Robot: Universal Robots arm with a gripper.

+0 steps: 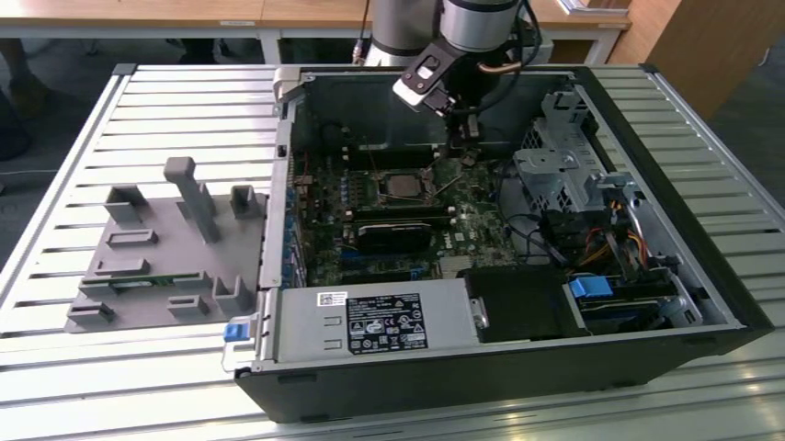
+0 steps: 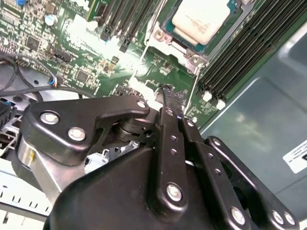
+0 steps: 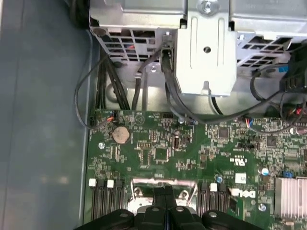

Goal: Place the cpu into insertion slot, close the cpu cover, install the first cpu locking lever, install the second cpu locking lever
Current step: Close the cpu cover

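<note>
The hand (image 2: pixel 168 92) is clenched, its two fingers pressed tip to tip. I can't tell whether anything thin is pinched between them. In the second wrist view the tips hang just off one corner of the socket (image 1: pixel 399 185), over green board, with a thin lever rod (image 2: pixel 192 86) right beside them. The rod's long axis runs from that corner out toward the fingertips. In the exterior view the socket lies close to the hand, toward the exterior view's left of it, inside the open computer case (image 1: pixel 285 119).

The chip (image 2: pixel 201 19) sits in the socket, pale top up. The cover (image 2: pixel 162 27) looks to lie flat around it, its window framing the chip — that is my reading, not a certainty.

Counted: one arm, one hand, one chip, one socket, one cover, and one rod I can follow for sure. Long black memory slots (image 2: pixel 240 52) flank the socket on both sides. Further out, one grey plastic holder (image 1: pixel 160 257) rests on the slatted table (image 1: pixel 73 165) beside the case — well apart from the hand.
</note>
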